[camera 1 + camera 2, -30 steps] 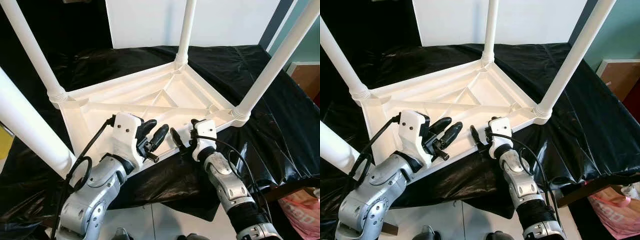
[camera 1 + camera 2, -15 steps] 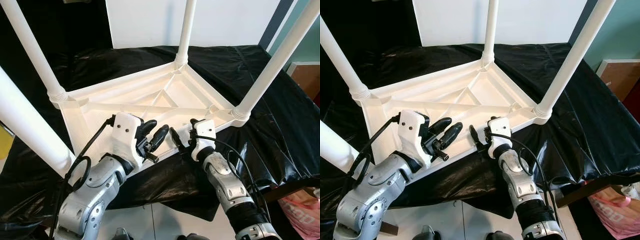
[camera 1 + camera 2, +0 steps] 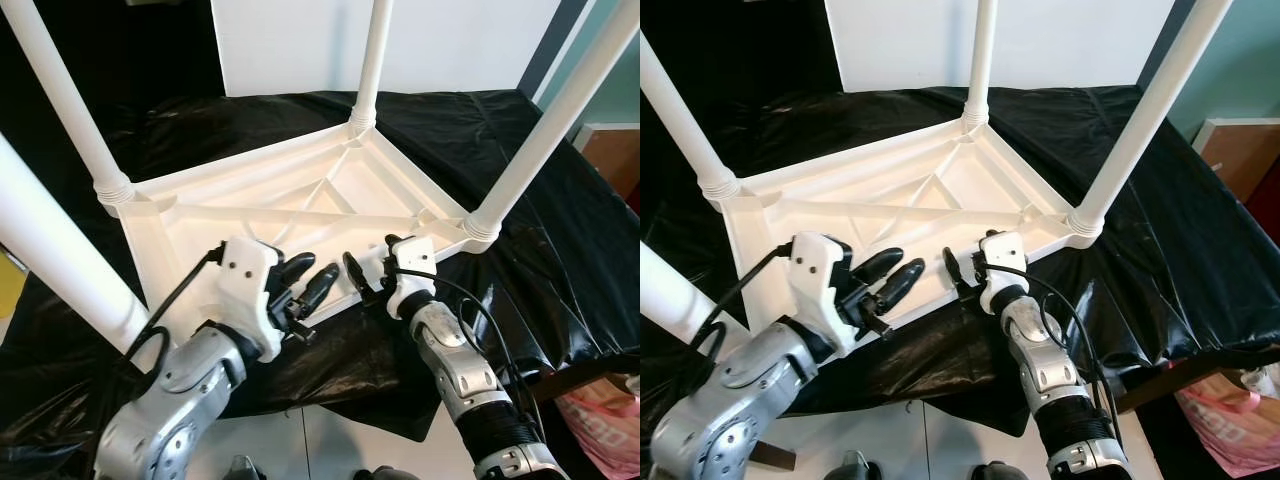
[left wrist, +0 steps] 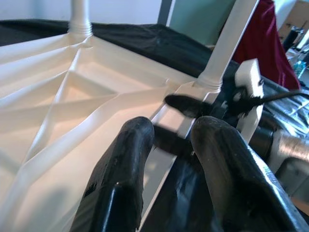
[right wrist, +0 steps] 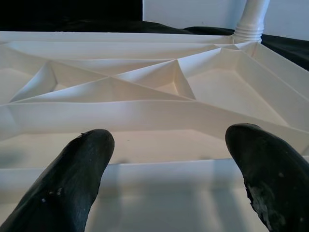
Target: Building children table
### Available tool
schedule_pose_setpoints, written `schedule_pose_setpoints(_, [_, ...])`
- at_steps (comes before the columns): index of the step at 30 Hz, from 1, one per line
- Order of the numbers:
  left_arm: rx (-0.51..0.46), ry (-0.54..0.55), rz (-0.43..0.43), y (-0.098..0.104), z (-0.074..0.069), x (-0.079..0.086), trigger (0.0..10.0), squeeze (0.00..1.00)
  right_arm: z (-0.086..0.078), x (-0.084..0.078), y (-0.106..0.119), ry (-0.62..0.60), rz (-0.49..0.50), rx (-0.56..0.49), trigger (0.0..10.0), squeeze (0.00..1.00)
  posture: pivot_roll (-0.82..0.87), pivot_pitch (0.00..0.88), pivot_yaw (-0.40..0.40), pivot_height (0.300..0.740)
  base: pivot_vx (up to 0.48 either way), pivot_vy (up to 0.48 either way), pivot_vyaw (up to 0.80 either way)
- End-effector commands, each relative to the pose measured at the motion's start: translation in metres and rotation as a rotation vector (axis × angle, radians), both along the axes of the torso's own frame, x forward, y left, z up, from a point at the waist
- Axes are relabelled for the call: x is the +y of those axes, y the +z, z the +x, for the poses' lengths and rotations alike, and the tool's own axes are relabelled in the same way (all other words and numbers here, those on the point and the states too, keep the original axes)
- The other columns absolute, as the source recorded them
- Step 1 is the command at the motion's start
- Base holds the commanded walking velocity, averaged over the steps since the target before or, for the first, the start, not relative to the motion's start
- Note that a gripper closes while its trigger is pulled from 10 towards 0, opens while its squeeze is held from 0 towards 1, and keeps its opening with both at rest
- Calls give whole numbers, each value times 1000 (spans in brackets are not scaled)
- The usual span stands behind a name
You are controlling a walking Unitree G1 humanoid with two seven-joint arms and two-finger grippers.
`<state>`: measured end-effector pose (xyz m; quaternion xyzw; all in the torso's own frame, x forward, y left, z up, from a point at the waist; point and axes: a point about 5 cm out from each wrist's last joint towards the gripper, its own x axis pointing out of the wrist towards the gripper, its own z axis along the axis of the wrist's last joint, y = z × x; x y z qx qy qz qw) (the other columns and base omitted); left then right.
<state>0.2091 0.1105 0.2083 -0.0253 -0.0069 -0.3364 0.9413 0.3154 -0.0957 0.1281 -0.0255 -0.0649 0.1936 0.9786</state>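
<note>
A white children's table (image 3: 250, 182) lies upside down on a black-covered surface, its ribbed underside facing up. Four white legs stand up from its corners: far (image 3: 373, 60), right (image 3: 545, 125), left (image 3: 65, 95) and near left (image 3: 50, 255). My left gripper (image 3: 312, 272) hovers at the table's near rim with its fingers a little apart and nothing between them. Just to its right, my right gripper (image 3: 368, 265) is open wide at the same rim. In the right wrist view the fingers (image 5: 82, 169) are both over the rim.
Black plastic sheet (image 3: 560, 260) covers the work surface and hangs over its near edge. A white board (image 3: 300, 40) stands behind the table. A brown cabinet (image 3: 615, 160) is at the right and a pink bag (image 3: 600, 425) lies on the floor at the lower right.
My left arm has shifted only slightly, keeping its fingers at the near rim. The right gripper has barely moved.
</note>
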Motion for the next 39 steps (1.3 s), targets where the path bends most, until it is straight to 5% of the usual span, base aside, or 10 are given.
schedule_pose_setpoints(1, [36,-24,38,-2,-12,12,10000,0,2,-2,-2,-11,-4,8,10000,0,97,131,-77,740,0,0,0])
schedule_pose_setpoints(6, [124,-72,175,-13,-35,33,10000,0,3,1,-1,-4,0,-1,10000,0,120,131,-58,740,0,0,0])
schedule_pose_setpoints(21, [306,-172,304,-14,-80,63,10000,0,17,10,6,11,20,-10,10000,0,176,153,-55,740,0,0,0])
schedule_pose_setpoints(31, [346,-267,259,-17,-90,59,10000,0,17,17,14,7,61,-33,10000,0,182,155,-51,740,0,0,0])
schedule_pose_setpoints(39, [482,-192,332,-21,-111,87,10000,0,10,9,8,-41,66,-26,10000,0,184,168,-68,740,0,0,0])
